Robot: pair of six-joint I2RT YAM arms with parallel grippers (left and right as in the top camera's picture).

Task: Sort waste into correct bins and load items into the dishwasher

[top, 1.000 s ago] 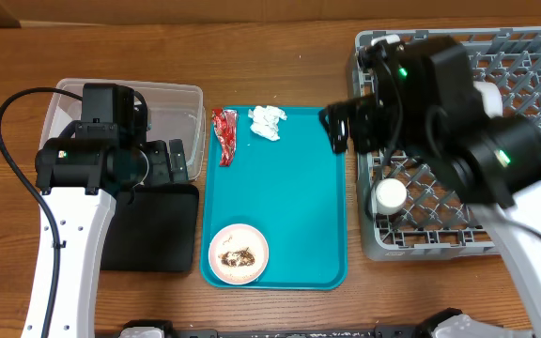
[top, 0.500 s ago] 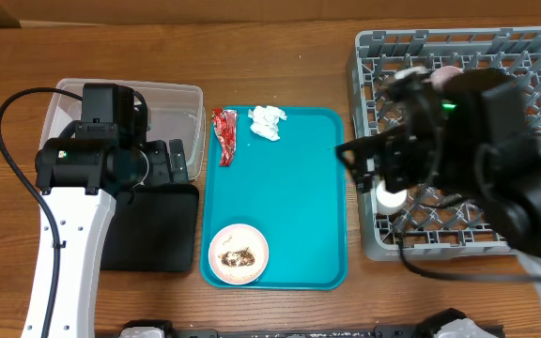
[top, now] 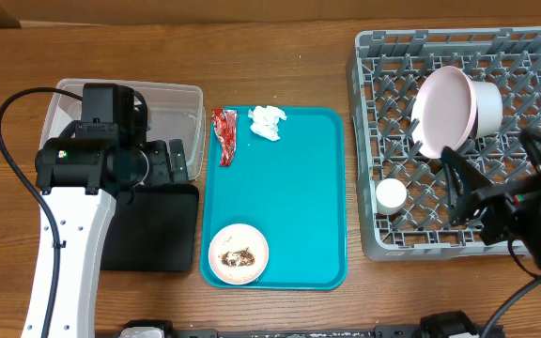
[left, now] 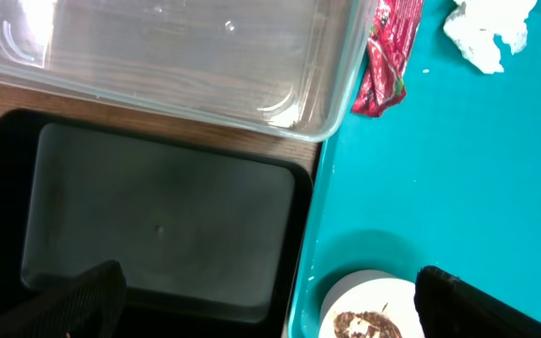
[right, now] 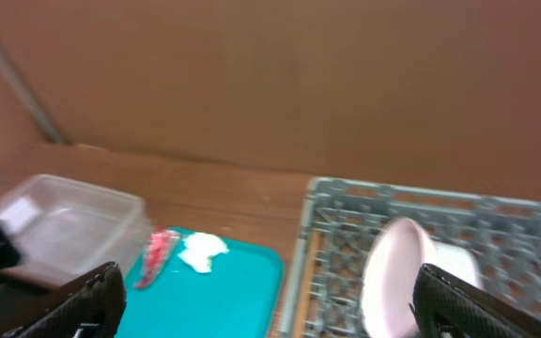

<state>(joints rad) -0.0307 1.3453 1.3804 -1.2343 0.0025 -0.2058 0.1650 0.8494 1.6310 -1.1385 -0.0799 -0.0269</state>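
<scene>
Tools: right gripper (top: 462, 195) jaws wide, empty, over the grey rack (top: 533, 66). Left gripper (top: 169, 161) wide, empty, above the seam between clear tub (top: 172, 101) and black tray (top: 153, 239).

Loaded: plate (top: 438, 113) leaning near rack centre, clean bowl (top: 486, 105) at its 3 o'clock; cup (top: 390, 194) at rack's 8.

Left on teal tray (top: 299, 188): red wrapper (top: 224, 136) at 11, tissue (top: 268, 122) at 12, dirty bowl (top: 239, 253) at 7. Both bins look empty. Chopsticks not seen. Roughly half done, I judge.
</scene>
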